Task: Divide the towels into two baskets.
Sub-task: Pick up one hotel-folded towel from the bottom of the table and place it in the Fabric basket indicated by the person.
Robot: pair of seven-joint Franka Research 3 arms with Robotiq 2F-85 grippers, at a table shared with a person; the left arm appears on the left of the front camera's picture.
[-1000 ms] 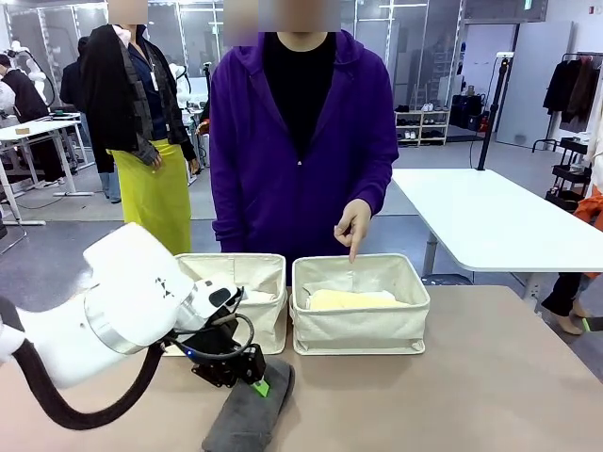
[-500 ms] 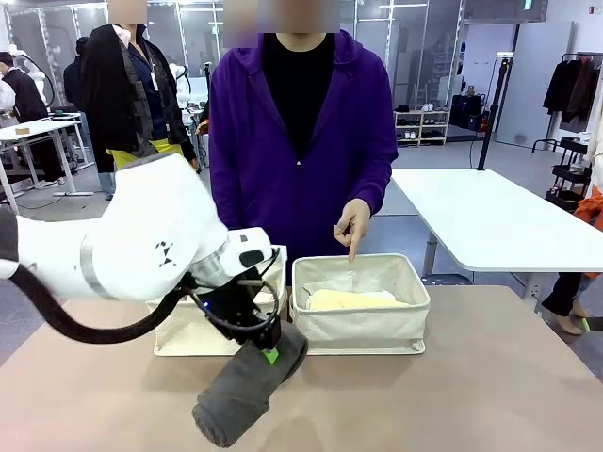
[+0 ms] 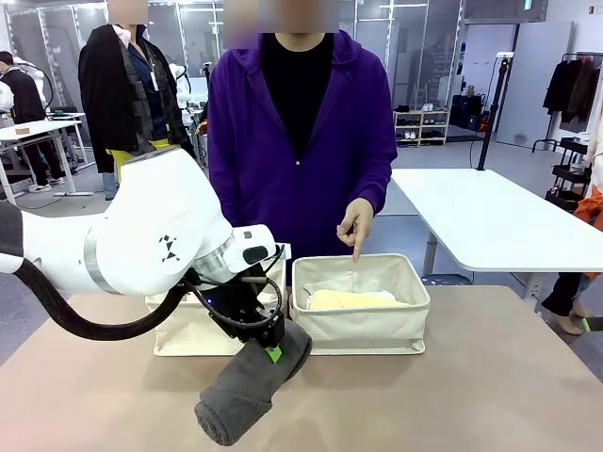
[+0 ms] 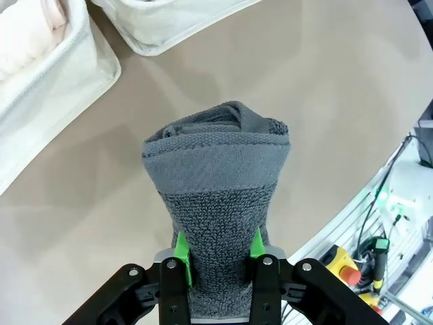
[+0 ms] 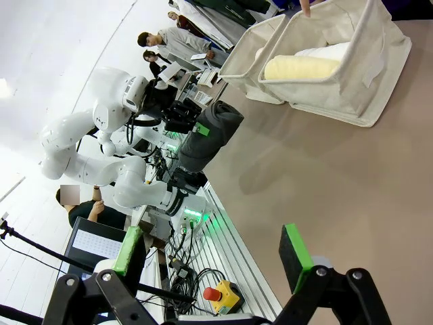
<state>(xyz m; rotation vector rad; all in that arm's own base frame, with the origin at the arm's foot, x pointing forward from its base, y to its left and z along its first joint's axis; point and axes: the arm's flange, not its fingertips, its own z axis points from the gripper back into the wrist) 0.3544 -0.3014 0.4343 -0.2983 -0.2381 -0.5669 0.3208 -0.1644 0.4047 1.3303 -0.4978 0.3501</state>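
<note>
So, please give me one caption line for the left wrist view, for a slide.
Left gripper holding the dark grey towel lifted above the table, near two baskets.

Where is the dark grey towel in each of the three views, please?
Front view: dark grey towel at lower centre, held by the left gripper, before the baskets.
Left wrist view: at centre, between the green pads.
Right wrist view: upper left of centre.
Shared landmark: the basket with the yellow towel.
</note>
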